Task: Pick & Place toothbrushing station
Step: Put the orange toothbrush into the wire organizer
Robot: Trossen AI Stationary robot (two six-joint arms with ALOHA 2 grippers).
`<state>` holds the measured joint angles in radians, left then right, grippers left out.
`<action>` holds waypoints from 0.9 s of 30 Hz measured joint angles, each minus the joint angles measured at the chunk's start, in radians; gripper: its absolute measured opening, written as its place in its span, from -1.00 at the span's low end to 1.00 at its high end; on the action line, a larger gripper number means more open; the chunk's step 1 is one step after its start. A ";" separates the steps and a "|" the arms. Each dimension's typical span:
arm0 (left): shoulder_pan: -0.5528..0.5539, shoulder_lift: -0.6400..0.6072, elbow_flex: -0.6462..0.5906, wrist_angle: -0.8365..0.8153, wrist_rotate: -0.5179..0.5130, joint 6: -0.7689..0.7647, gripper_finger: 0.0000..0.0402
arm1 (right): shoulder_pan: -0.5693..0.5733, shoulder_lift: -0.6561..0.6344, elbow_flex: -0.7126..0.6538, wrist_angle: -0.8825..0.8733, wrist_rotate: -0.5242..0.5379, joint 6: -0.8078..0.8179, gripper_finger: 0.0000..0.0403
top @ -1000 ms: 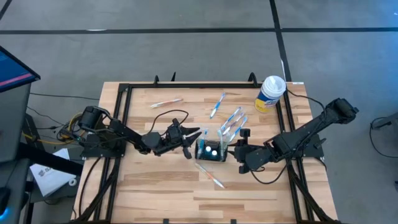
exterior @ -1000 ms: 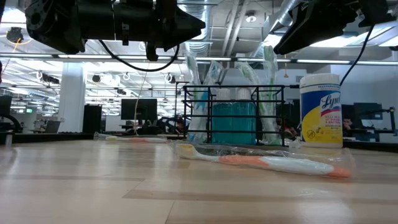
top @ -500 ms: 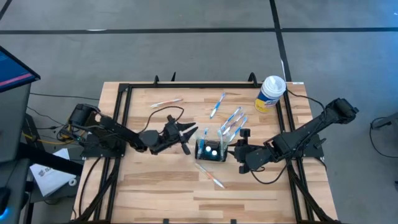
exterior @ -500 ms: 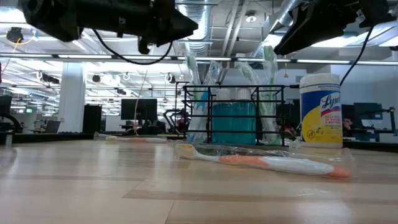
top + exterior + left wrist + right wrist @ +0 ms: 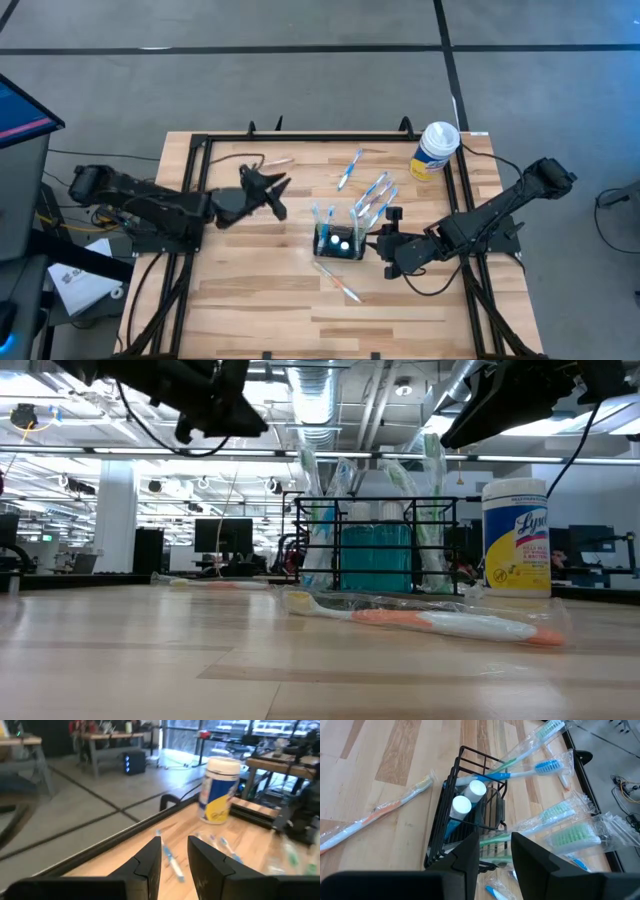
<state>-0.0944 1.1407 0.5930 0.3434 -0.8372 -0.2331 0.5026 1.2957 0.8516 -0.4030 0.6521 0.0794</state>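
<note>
The toothbrushing station point(image 5: 338, 241), a small black wire holder, stands upright on the wooden table point(image 5: 250, 300) near its middle. It also shows in the low view point(image 5: 375, 550) and in the right wrist view point(image 5: 470, 820). Wrapped toothbrushes point(image 5: 375, 195) lean out of it, and two white-capped tubes point(image 5: 469, 797) stand inside. My right gripper point(image 5: 383, 235) point(image 5: 495, 845) hangs open just right of the station and above it, touching nothing. My left gripper point(image 5: 278, 195) point(image 5: 175, 855) is open and empty, raised well left of the station and pointing nearly level.
A wrapped orange-and-white toothbrush point(image 5: 340, 285) point(image 5: 420, 620) lies in front of the station. More wrapped brushes lie at the far middle point(image 5: 350, 168) and far left point(image 5: 268, 163). A white-and-yellow canister point(image 5: 435, 150) point(image 5: 516, 538) stands at the far right corner. A black frame point(image 5: 200, 150) rims the table.
My left gripper has drawn back from the station toward the table's left and far side, staying at about the same height. It has swung round, staying nearly level, with its finger gap unchanged. The station and the brushes have stayed put.
</note>
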 joint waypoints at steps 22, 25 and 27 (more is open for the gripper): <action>0.810 -0.050 0.001 -0.504 0.741 -0.072 -0.64 | -0.010 0.000 0.000 0.025 0.003 -0.050 -0.49; 0.871 0.004 0.001 -0.541 0.794 -0.033 -0.70 | -0.019 0.000 0.000 0.038 0.003 -0.053 -0.49; 0.899 0.041 0.001 -0.545 0.812 0.004 -0.72 | -0.026 0.000 0.000 0.043 0.003 -0.056 -0.49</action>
<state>0.8051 1.1818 0.5938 -0.2015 -0.0254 -0.2290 0.4764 1.2957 0.8516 -0.3605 0.6552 0.0231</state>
